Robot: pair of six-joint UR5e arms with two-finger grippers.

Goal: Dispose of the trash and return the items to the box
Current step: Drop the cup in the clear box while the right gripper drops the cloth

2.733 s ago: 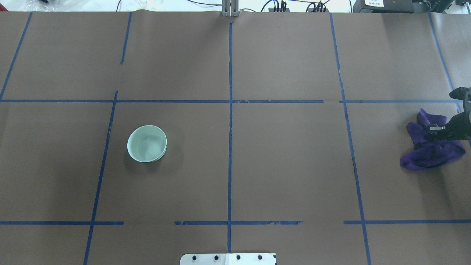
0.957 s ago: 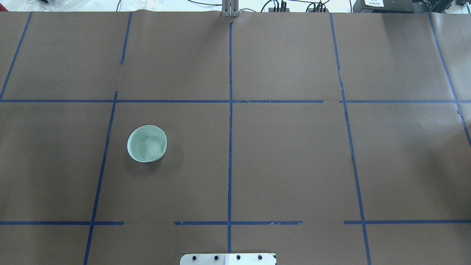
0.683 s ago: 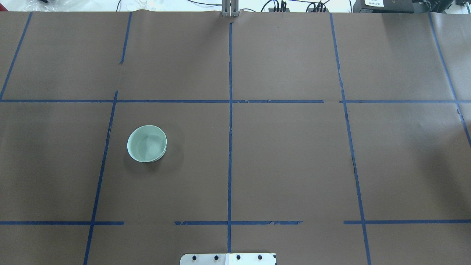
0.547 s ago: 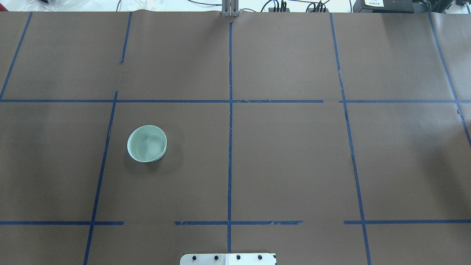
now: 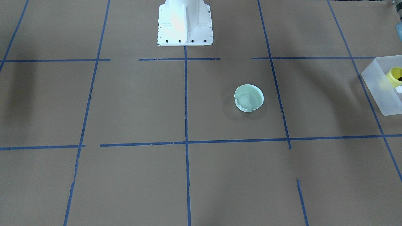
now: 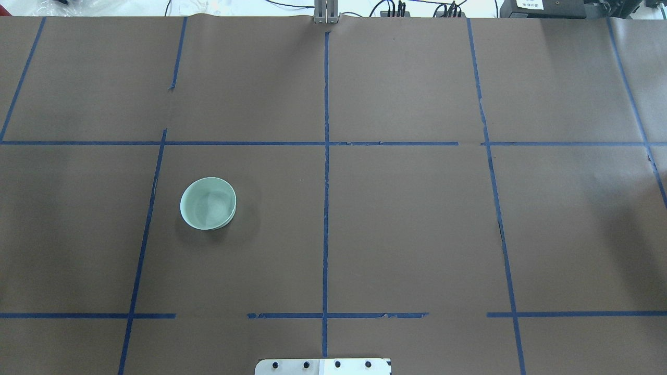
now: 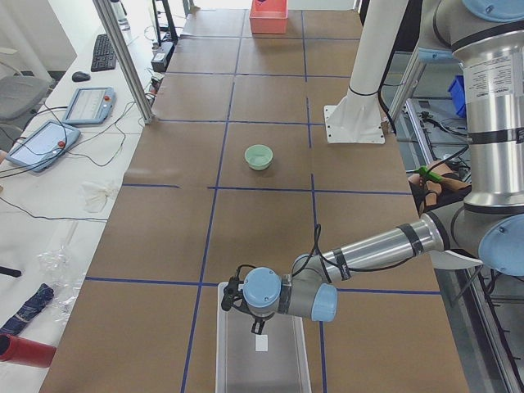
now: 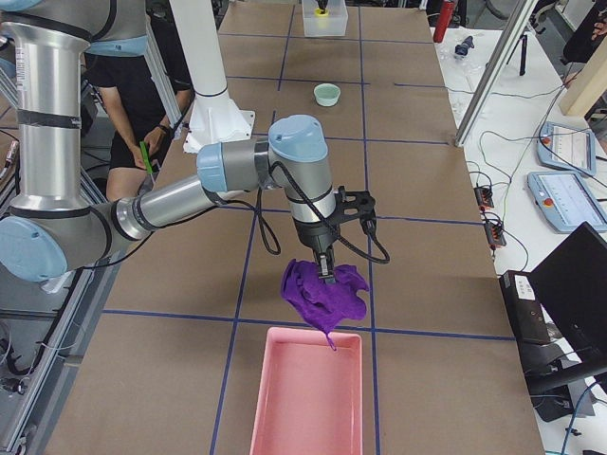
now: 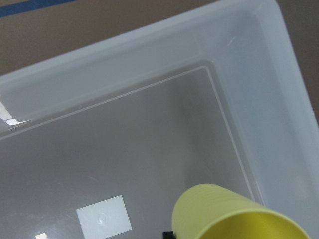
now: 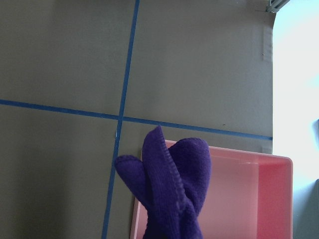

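As it shows over the box (image 9: 281, 104), yellow cup (image 9: 219, 211) tilted, base downward

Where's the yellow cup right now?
In the front-facing view the yellow cup is at the far right edge, within the frosted bin, on the robot's left side; the mint bowl stands apart mid-table.

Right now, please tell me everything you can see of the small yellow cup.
The yellow cup is bright, opaque, smooth and plastic-looking, with tapered walls and a round rim. It is tilted, not upright: the front-facing view shows its open mouth, dark inside. It is within the walls of the frosted bin; whether it rests on the floor or hangs above it, I cannot tell. A small black part shows at its side; what that is, I cannot tell.
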